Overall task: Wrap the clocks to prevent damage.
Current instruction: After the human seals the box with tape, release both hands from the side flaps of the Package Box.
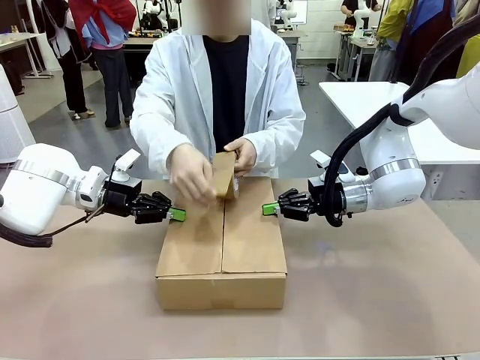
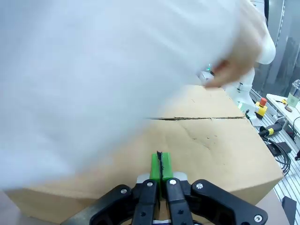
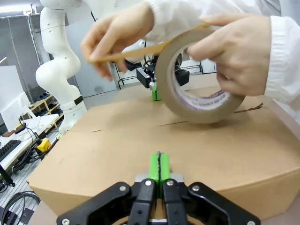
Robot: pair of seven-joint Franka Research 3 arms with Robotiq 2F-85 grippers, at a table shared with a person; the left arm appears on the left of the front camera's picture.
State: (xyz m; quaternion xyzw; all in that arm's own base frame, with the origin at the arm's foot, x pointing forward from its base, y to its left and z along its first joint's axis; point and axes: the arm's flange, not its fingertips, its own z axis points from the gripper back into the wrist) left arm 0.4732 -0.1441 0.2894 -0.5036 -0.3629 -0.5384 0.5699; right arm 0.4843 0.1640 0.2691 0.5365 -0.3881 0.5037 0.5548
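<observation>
Your left pincer [image 1: 177, 214] has its green pads pressed flat together, gripping nothing, and its tips sit at the left side of the cardboard box [image 1: 222, 251], right at the edge of the top flaps. In the left wrist view the same pincer [image 2: 161, 165] reaches in over the box's top flap, with the seam between the two closed flaps running across just beyond the tips. A blurred white sleeve [image 2: 93, 79] covers much of that view above the pincer.

Your right pincer [image 1: 270, 208] is likewise closed tight and empty, its tips against the opposite side of the box, facing the left one across the lid. From the right wrist you see the pincer [image 3: 159, 167] low at the box edge [image 3: 140, 154]. Just beyond and above the tips, the person's hands [image 3: 234, 51] hold a roll of brown tape [image 3: 197, 79] over the lid, one hand pulling a strip out from it.

The box stands on the bench [image 1: 375, 285] between your two pincers, flaps closed. The wrapped clocks cannot be made out anywhere; you cannot tell from here where they lie.
</observation>
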